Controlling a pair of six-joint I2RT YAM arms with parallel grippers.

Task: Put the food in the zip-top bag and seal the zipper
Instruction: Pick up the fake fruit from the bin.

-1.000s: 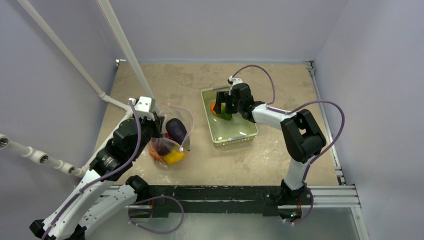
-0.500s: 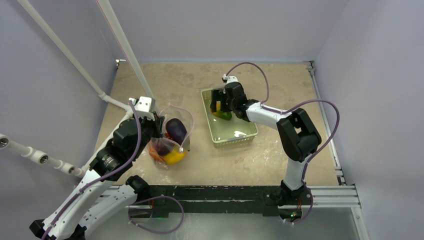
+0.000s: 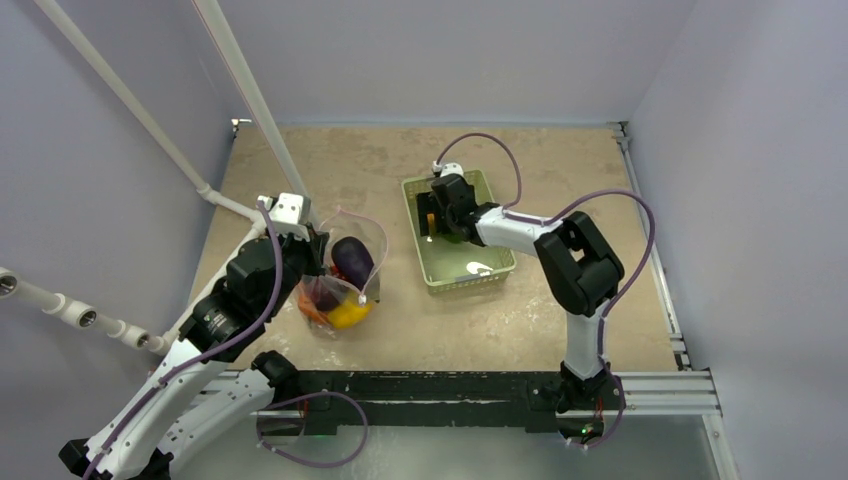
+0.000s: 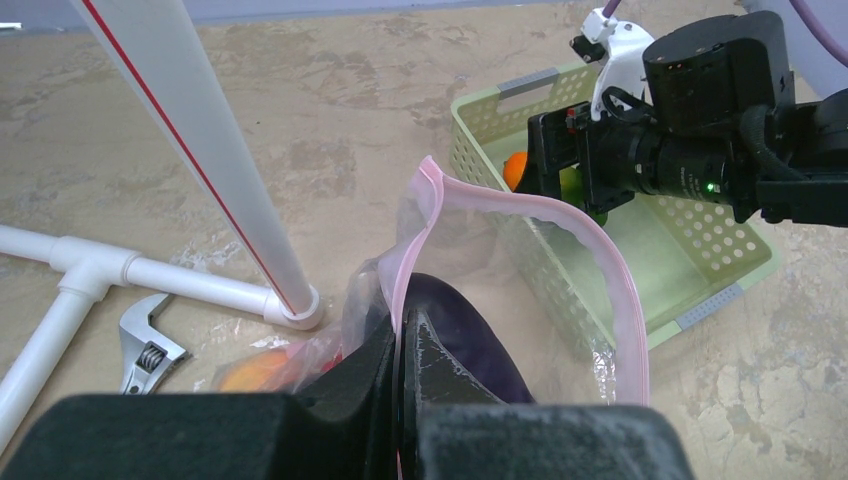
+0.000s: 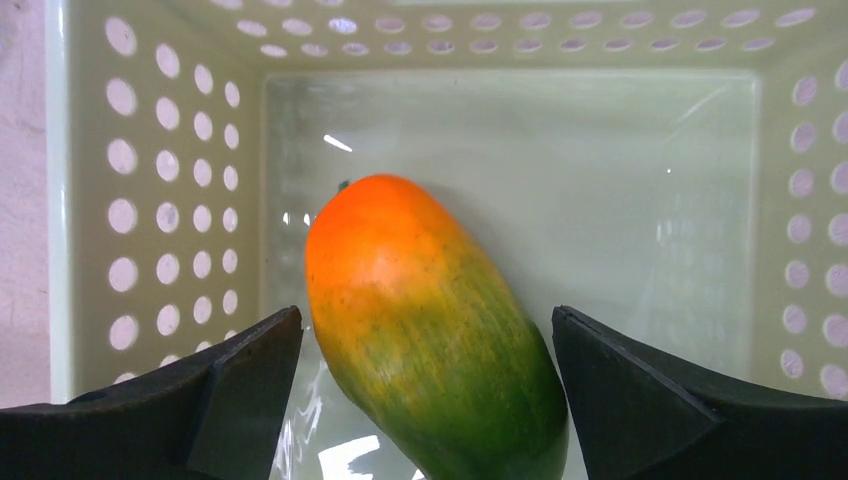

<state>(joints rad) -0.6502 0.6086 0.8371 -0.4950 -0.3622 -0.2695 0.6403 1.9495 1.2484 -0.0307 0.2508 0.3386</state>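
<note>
The bag (image 4: 520, 300) stands on the table (image 3: 500, 310), left of the basket (image 5: 150, 200), with its mouth open and turned upward. Inside it lie an eggplant (image 3: 352, 258) on top and a yellow pepper (image 3: 348, 315) lower down, with some more food under them that I cannot name. The left gripper (image 4: 400, 370) is closed on the near edge of the mouth, with the pink zipper strip (image 4: 590, 240) pinched between its fingers. I think it holds the edge up so that the soft bag does not fall flat and the opening stays ready for the next piece.

One fruit (image 5: 430, 320), orange at the top and green below, lies in the far left part of the basket. The right gripper (image 5: 425, 320) is over it with its fingers wide apart, one on each side of the fruit, not closed on it. This looks like the position just before a grasp.

Compared with one second ago, the right arm has swung a little to the left and its gripper has come lower over the fruit. The bag, the food in it and the left arm are in the same place as before.
</note>
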